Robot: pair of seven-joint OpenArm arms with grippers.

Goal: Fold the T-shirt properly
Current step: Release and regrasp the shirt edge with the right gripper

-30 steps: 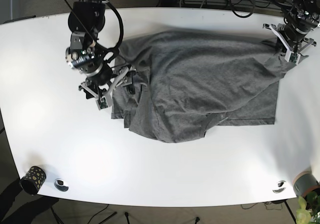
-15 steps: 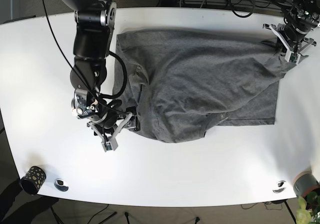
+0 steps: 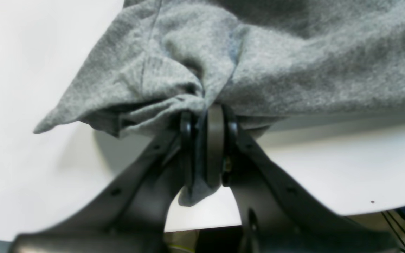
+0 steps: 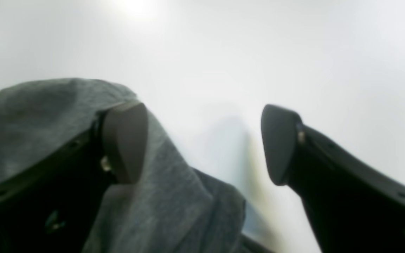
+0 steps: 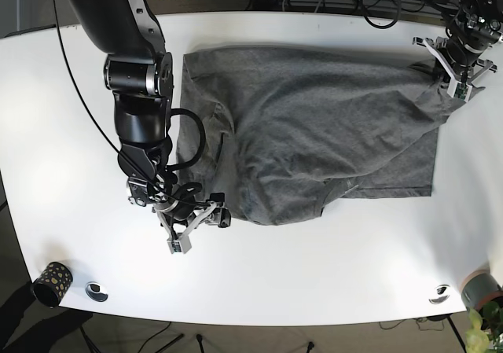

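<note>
Grey T-shirt (image 5: 314, 125) in left end effector (image 3: 204, 116)

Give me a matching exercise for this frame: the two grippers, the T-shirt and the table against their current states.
Things:
1. left gripper
2. right gripper
3. T-shirt
4. table

States:
A. white, bare along the near edge
B. grey, rumpled, not folded flat
C. jaws apart, cloth beside one finger
D. clamped on a bunch of cloth

Pairs: 1-D, 2-C, 3-B, 4-A

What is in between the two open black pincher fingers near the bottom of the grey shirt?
Mostly bare white table, the right wrist view shows. The open right tool has the grey cotton T-shirt beside and below one finger, not gripped.
</note>
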